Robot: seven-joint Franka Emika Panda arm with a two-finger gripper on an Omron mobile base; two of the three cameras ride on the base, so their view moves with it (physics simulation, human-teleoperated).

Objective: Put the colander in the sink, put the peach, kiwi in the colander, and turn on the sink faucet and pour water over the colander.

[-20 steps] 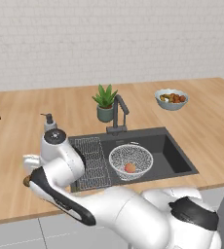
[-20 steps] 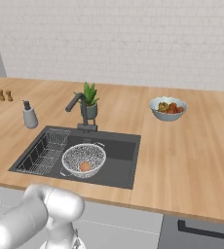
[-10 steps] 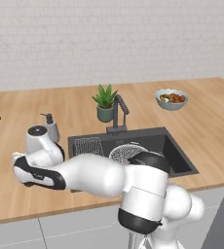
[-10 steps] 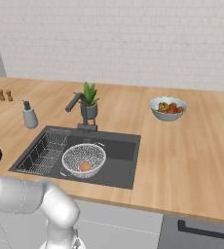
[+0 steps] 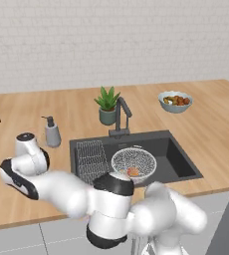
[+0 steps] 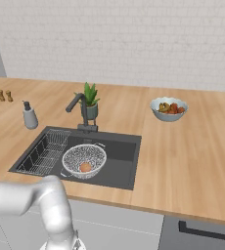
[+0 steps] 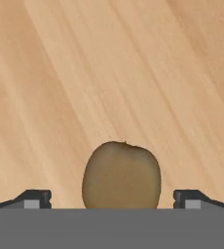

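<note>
— Where is your tool?
— My tool (image 7: 112, 204) hangs over the wooden surface (image 7: 133, 73), its tips spread wide, one on each side of the kiwi (image 7: 121, 175), neither touching it.
— And the rest?
— The colander (image 5: 133, 163) sits in the sink (image 5: 178, 159) with the peach (image 5: 133, 172) inside, below the sink faucet (image 5: 120, 115).

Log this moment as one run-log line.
colander in sink | peach in colander | kiwi on counter between open gripper fingers | faucet off
</note>
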